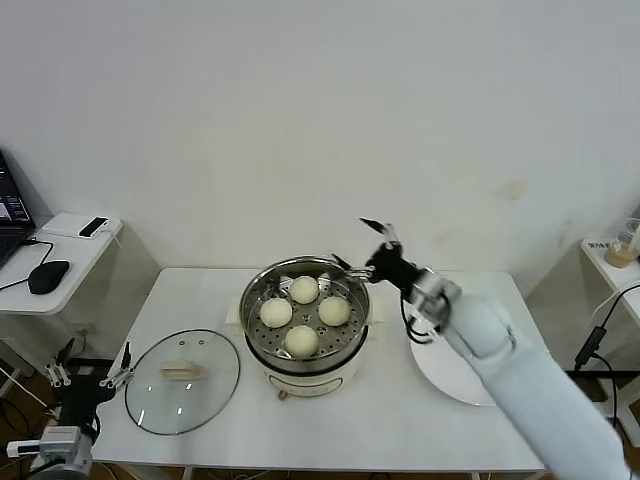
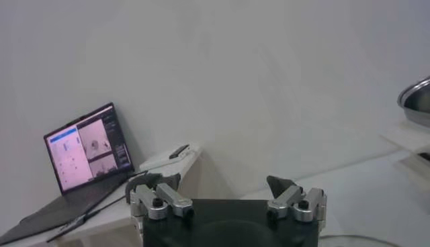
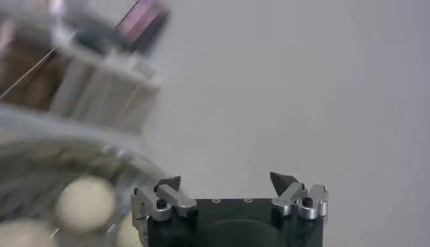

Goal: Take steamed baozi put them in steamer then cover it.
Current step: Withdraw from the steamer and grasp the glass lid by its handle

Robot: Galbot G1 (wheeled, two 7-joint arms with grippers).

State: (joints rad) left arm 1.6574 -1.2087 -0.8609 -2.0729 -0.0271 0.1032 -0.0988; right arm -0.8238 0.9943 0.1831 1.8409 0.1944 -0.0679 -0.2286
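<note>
I've got all four steamed baozi (image 1: pixel 303 316) sitting in the steamer (image 1: pixel 304 320), spread over its perforated floor at the middle of the desk (image 1: pixel 380 420). My right end effector (image 1: pixel 358 243) is up above the steamer's far right rim, fingers spread wide, nothing between them. On the right wrist feed those open fingertips (image 3: pixel 285 180) frame bare wall, with a couple of buns (image 3: pixel 84 203) and the shiny basket edge blurred off to one side. The cover (image 1: pixel 182 381) lies flat on the desk to the steamer's left, well apart from it, cream handle up, so the pot is not yet lidded. A white plate (image 1: pixel 445 368) rests on the desk to the steamer's right, partly under my right arm. My left end effector (image 1: pixel 92 375) is parked low off the desk's left edge, just beside the cover, also wide open and holding nothing; its wrist feed looks toward a laptop (image 2: pixel 86 156) on a side table.
</note>
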